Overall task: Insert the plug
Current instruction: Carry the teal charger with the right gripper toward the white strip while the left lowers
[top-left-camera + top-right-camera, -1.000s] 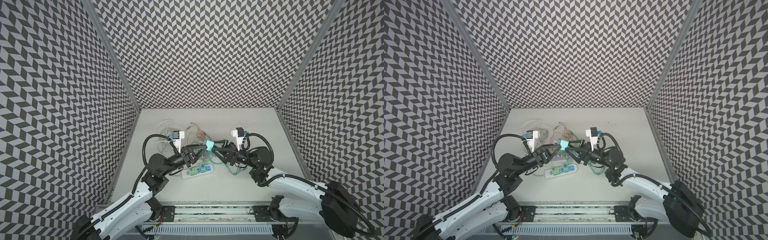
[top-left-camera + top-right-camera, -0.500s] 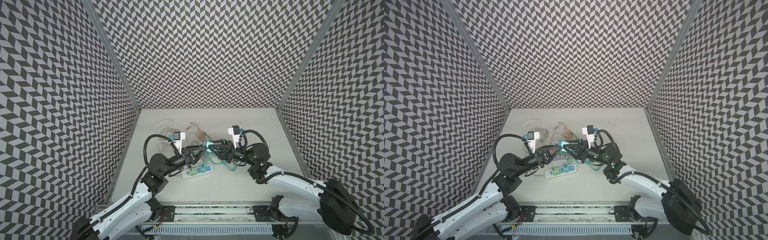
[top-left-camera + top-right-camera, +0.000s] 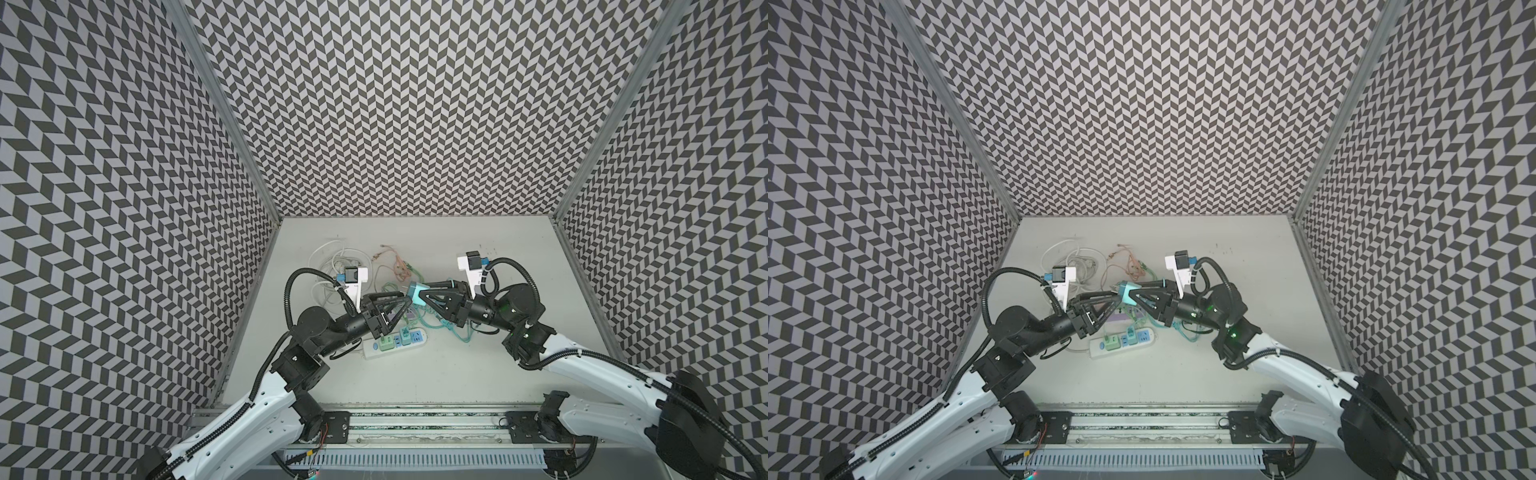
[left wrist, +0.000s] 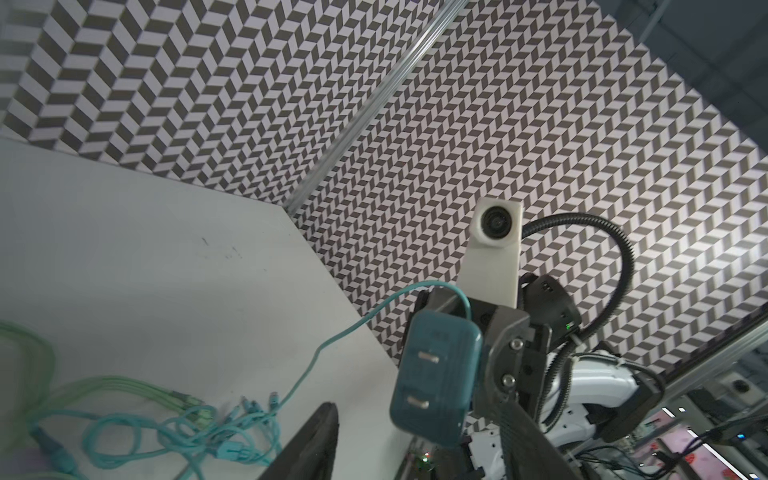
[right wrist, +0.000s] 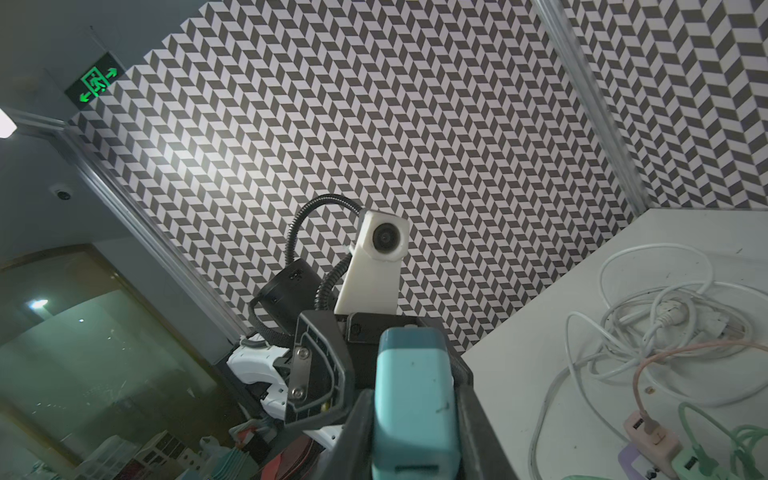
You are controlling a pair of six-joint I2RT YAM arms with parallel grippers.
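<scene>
Now we clench our right gripper (image 3: 419, 298) on the teal plug (image 3: 414, 291), held in the air near the power strip (image 3: 374, 348) on the table (image 3: 457, 374); our left gripper (image 3: 405, 304) waits just beside it, jaws spread apart.

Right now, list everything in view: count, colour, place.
teal plug: one, teal, raised, gripped by the right tool
power strip: one, white, mid-table, two small plugs in it
white cable: one coil, white, back left of the table
pink cable: one, pink, back middle
teal and green cables: one tangle, under the right tool
table: one, light grey
left tool: one, black, open, facing the plug
right tool: one, black, shut on the teal plug
</scene>
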